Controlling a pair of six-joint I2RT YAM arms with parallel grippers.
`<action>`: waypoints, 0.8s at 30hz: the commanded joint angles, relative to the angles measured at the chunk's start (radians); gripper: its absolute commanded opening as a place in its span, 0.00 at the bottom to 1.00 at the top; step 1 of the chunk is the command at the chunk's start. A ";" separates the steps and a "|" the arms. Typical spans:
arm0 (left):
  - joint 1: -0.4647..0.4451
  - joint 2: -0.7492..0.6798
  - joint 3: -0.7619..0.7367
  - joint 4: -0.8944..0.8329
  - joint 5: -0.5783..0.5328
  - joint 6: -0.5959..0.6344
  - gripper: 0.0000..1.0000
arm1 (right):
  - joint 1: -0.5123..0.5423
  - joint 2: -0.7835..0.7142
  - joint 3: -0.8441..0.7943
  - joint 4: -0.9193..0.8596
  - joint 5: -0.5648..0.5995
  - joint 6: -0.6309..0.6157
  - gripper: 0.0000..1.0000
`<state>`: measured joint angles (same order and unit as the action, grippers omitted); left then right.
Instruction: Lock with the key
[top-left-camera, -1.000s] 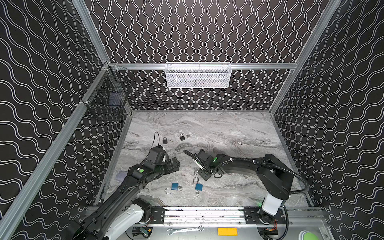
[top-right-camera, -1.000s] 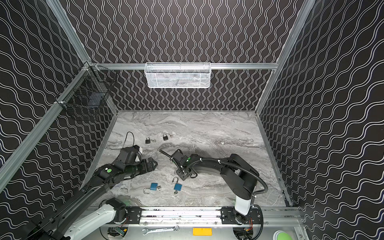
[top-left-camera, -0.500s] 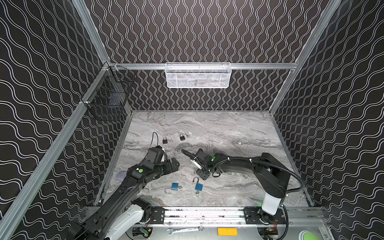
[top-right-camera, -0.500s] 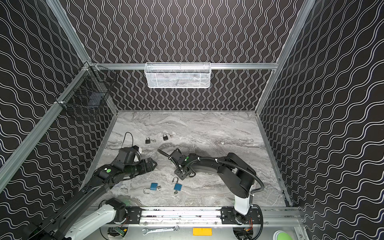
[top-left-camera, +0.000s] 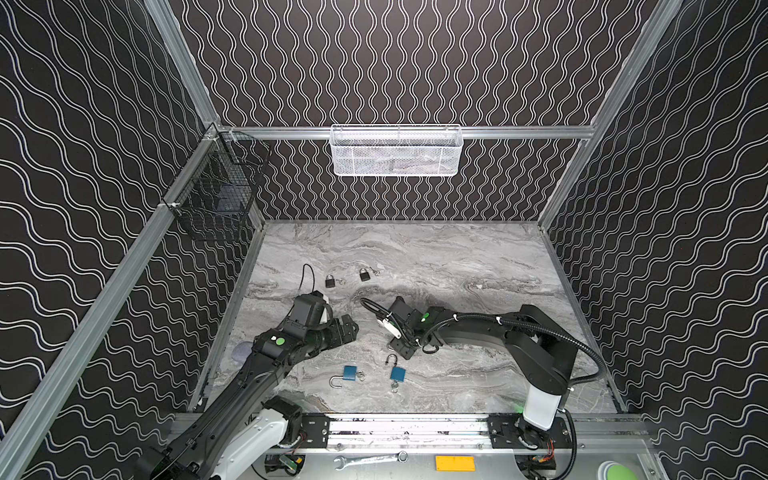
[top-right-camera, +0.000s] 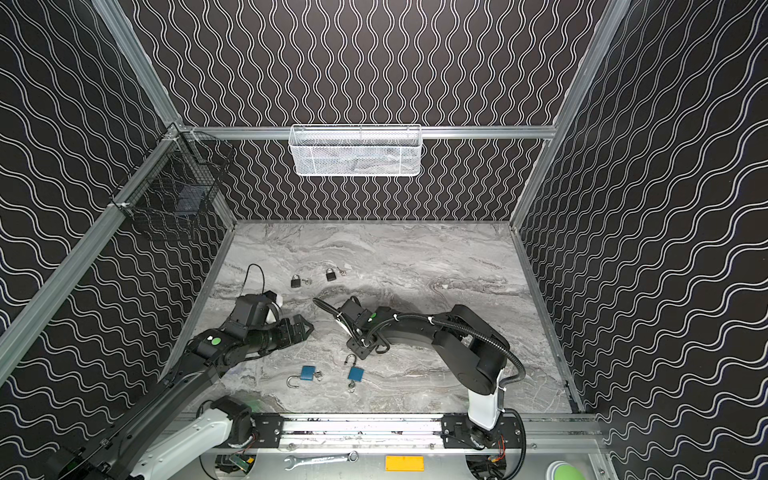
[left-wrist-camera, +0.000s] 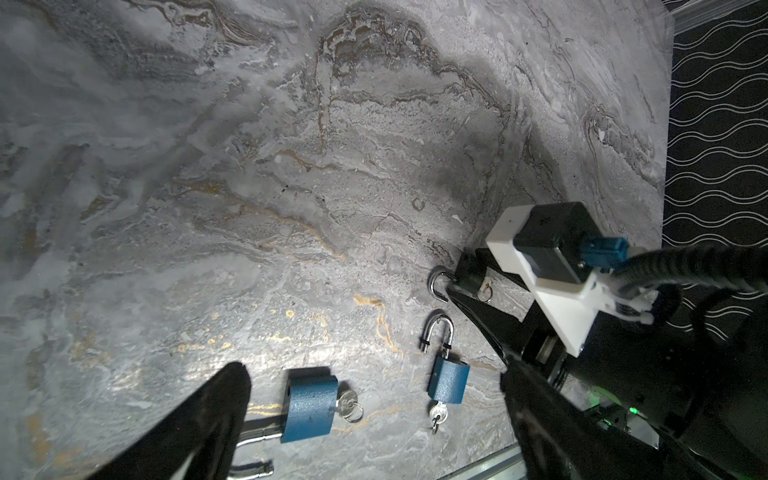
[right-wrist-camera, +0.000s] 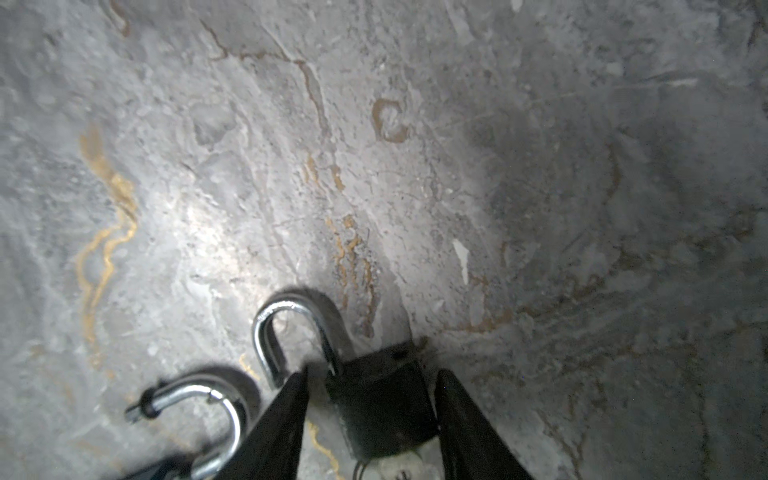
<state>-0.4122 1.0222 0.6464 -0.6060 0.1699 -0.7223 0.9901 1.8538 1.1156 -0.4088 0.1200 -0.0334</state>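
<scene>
Low over the middle of the marbled table (top-left-camera: 457, 257), the right pincer (right-wrist-camera: 372, 374) has its two dark fingers standing either side of a black padlock (right-wrist-camera: 380, 407). The lock lies flat with its steel shackle (right-wrist-camera: 291, 316) swung open. The gap between the fingers is about as wide as the lock's body, and I cannot tell whether they actually pinch it. Its base is too blurred to show a key.

Just to the left, the left pincer (top-left-camera: 351, 330) hangs spread wide, holding nothing.

Nearer the front rail lie the left blue padlock (left-wrist-camera: 309, 409) and the right blue padlock (left-wrist-camera: 449, 380). Both have open shackles, and each has a key (left-wrist-camera: 345, 405) in its base. Farther back rest a small dark padlock (top-left-camera: 330, 281) and a second small one (top-left-camera: 364, 274), well apart from both arms.
</scene>
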 joint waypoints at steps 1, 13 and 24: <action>0.004 0.001 0.004 0.024 0.008 0.022 0.98 | 0.001 0.009 -0.015 -0.033 0.000 -0.003 0.48; 0.012 0.013 -0.007 0.051 0.031 0.021 0.98 | -0.002 0.004 -0.032 -0.034 -0.014 0.010 0.36; 0.012 0.058 -0.021 0.118 0.095 0.029 0.98 | -0.021 0.001 -0.026 -0.003 -0.026 0.023 0.19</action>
<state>-0.4026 1.0698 0.6315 -0.5598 0.2272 -0.7139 0.9771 1.8458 1.0939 -0.3729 0.0765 -0.0185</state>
